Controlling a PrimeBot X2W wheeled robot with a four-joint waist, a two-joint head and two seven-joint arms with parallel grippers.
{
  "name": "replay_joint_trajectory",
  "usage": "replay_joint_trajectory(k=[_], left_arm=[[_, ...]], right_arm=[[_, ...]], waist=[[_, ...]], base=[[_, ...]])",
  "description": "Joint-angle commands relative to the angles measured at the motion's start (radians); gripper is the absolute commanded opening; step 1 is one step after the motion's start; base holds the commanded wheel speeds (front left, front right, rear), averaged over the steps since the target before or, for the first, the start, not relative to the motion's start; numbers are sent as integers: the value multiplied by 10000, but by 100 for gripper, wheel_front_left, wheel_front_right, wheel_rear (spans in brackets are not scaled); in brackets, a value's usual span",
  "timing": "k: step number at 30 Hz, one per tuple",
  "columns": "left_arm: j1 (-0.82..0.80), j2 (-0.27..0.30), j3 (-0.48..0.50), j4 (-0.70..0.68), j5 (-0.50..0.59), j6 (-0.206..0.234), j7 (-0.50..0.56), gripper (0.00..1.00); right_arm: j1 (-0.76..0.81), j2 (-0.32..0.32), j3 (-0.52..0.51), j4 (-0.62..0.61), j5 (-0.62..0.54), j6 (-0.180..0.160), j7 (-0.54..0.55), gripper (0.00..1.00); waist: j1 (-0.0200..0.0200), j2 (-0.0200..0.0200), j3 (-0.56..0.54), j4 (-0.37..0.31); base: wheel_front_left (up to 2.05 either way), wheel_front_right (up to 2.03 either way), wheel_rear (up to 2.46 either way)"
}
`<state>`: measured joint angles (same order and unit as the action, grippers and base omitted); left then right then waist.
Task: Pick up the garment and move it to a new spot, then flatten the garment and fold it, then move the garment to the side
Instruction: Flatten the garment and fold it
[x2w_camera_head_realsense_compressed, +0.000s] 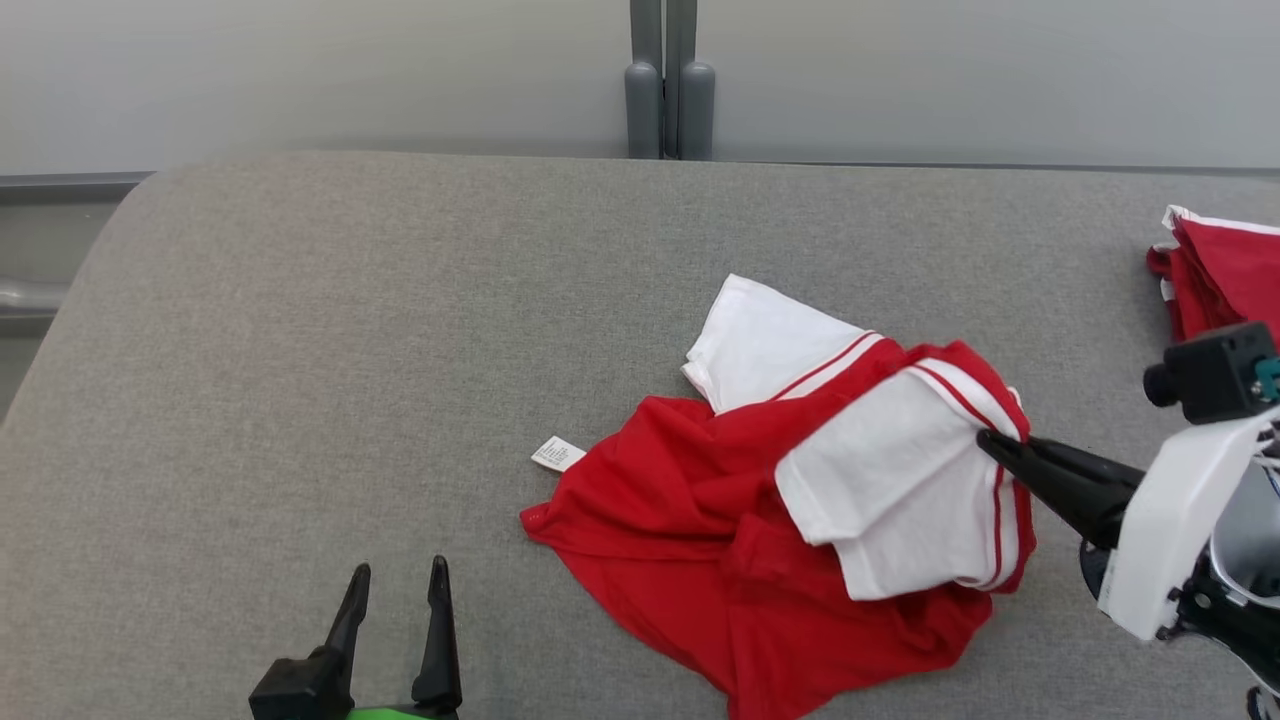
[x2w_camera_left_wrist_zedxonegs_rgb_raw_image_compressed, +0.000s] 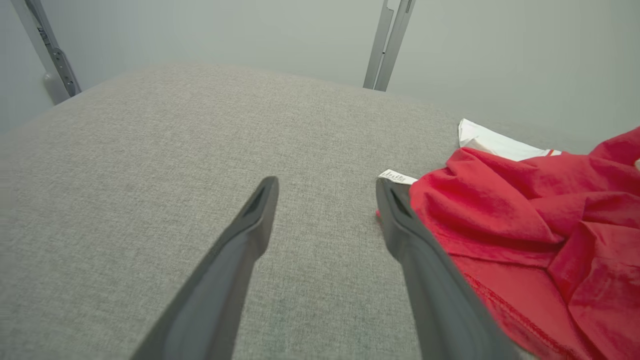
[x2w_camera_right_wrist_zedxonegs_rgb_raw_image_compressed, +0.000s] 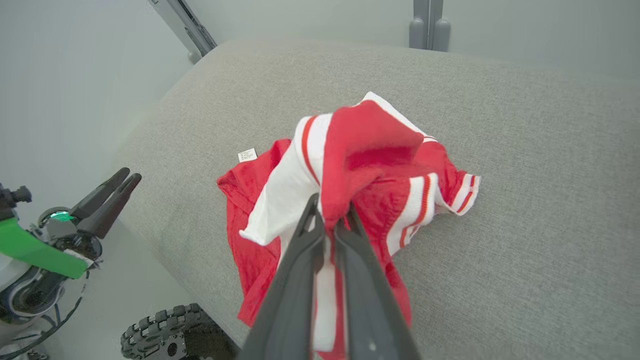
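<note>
The right tool (x2w_camera_right_wrist_zedxonegs_rgb_raw_image_compressed: 332, 212) is seen closed on a raised fold of the garment (x2w_camera_head_realsense_compressed: 690, 520). Red cloth is pinched between its two dark fingers at the garment's right-hand edge, where a white striped sleeve (x2w_camera_head_realsense_compressed: 900, 500) lies over the red body. In the right wrist view the pinched fold is held well off the counter (x2w_camera_head_realsense_compressed: 350, 350), while the rest of the garment lies crumpled, right of the counter's middle. A care label (x2w_camera_head_realsense_compressed: 557, 453) is shown sticking out at the garment's left edge. The left tool (x2w_camera_head_realsense_compressed: 399, 570) is held wide open and empty at the near edge, close to the garment's left hem but apart from it. A second red-and-white cloth (x2w_camera_head_realsense_compressed: 1220, 265) is seen at the far right edge of the counter, near the right arm.

The first step, picking up and moving, is judged to be only just begun. Only a thin pinch of fabric appears to be taken, so the cloth could be lost from the fingers once its full weight is hung from them. If a single layer is caught, the garment may be dragged and twisted rather than carried, and flattening would be made harder. Should the lift be swung rightward, the trailing hem could be brushed against the second cloth and the two tangled.
</note>
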<state>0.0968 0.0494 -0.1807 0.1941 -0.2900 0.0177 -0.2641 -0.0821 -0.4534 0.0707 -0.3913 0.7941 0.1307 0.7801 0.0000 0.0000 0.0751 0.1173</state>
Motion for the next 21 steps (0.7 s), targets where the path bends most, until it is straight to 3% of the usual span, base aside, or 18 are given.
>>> replay_joint_trajectory(k=[1, 7, 14, 15, 16, 17, 18, 19, 21], left_arm=[[169, 25, 55, -58, 17, 66, -1, 100], [328, 25, 53, -1, 144, -18, -2, 100], [81, 28, 151, 112, 379, -220, -1, 100], [30, 25, 169, 119, 398, -248, -1, 100], [9, 26, 188, 122, 431, -245, -1, 100], [-12, 26, 209, 132, 450, -257, -1, 100], [-53, 26, 231, 138, 452, -271, -1, 100], [-70, 26, 241, 142, 463, -265, -1, 100], [-59, 26, 242, 159, 481, -281, -1, 100]], right_arm=[[378, -133, -228, 168, 292, -1, 77, 0], [1581, -1153, -1174, 1912, 189, 1, -235, 0], [1536, -1763, -794, 4411, -868, -1, -1111, 0], [1451, -1875, -789, 4908, -1225, -4, -1305, 14], [1391, -1878, -759, 5277, -1384, -2, -1442, 14], [1289, -1916, -861, 5762, -1818, -4, -1732, 29], [1146, -2092, -967, 6171, -2426, -4, -2187, 95], [1018, -2087, -1111, 6547, -2759, -8, -2495, 100], [853, -1857, -1254, 7237, -3320, -2, -3119, 100]], waist=[[0, 0, -132, 84], [0, 0, -76, 15], [0, 0, 160, -175], [0, 0, 182, -183], [0, 0, 196, -187], [0, 0, 214, -195], [0, 0, 235, -199], [0, 0, 238, -201], [0, 0, 205, -194]], base=[[0, 0, 0], [0, 0, 0], [0, 0, 0], [0, 0, 0], [0, 0, 0], [0, 0, 0], [0, 0, 0], [0, 0, 0], [0, 0, 0]])
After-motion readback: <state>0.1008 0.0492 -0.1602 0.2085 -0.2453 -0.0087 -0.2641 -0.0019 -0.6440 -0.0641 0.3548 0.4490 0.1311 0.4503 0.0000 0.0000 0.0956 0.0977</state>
